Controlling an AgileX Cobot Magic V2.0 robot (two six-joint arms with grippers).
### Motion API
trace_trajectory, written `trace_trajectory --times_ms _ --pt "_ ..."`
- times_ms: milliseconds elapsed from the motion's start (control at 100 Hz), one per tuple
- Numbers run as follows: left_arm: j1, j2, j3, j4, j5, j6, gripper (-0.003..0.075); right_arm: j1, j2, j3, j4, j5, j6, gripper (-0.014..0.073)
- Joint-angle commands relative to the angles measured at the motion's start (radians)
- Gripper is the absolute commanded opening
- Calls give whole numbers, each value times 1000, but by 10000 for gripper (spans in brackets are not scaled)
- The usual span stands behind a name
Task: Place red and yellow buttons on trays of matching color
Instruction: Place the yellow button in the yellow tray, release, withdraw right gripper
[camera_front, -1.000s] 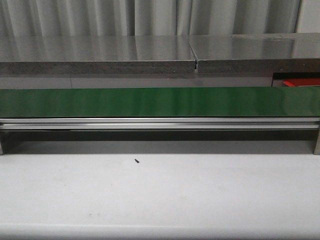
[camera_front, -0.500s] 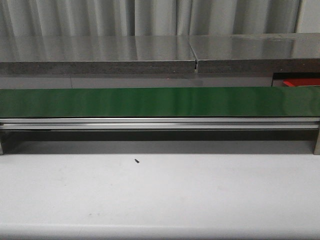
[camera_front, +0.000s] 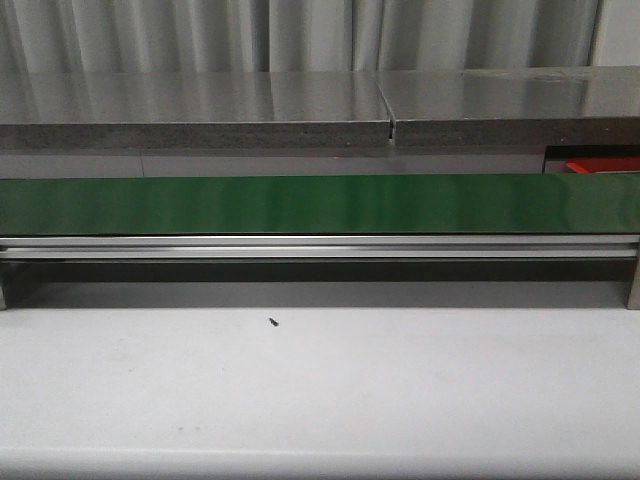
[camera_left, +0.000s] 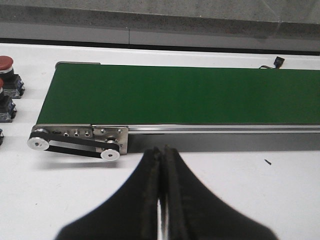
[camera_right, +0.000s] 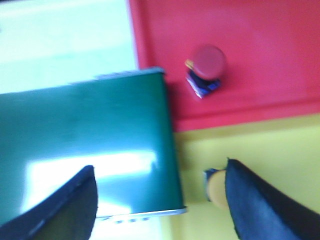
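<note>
In the right wrist view a red button (camera_right: 208, 62) on a blue base stands on the red tray (camera_right: 260, 45). Beside that tray lies the yellow tray (camera_right: 280, 145), with a yellow button (camera_right: 216, 190) on it, partly hidden behind one finger (camera_right: 260, 200). My right gripper (camera_right: 160, 167) is open wide over the end of the green belt (camera_right: 90, 130) and holds nothing. My left gripper (camera_left: 161, 150) is shut and empty above the white table, in front of the green belt (camera_left: 180, 92). Two more red buttons (camera_left: 6, 64) stand past that belt's end. Neither gripper shows in the front view.
The green conveyor (camera_front: 320, 203) spans the front view, with an aluminium rail (camera_front: 320, 247) beneath it and a grey shelf (camera_front: 200, 110) behind. A red tray edge (camera_front: 603, 165) peeks in at the far right. A small black speck (camera_front: 272, 321) lies on the white table (camera_front: 320, 390).
</note>
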Motion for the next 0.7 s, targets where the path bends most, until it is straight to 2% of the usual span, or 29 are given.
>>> trace_trajectory --times_ms 0,290,690 --pt "-7 5 -26 -19 -74 -6 -19 47 -116 2 17 -32 -29 536" --pt "-7 5 -26 -19 -74 -6 -19 171 -427 277 14 -123 -52 534" --pt "-7 5 -26 -19 -74 -6 -19 182 -918 698 12 -116 -63 526"
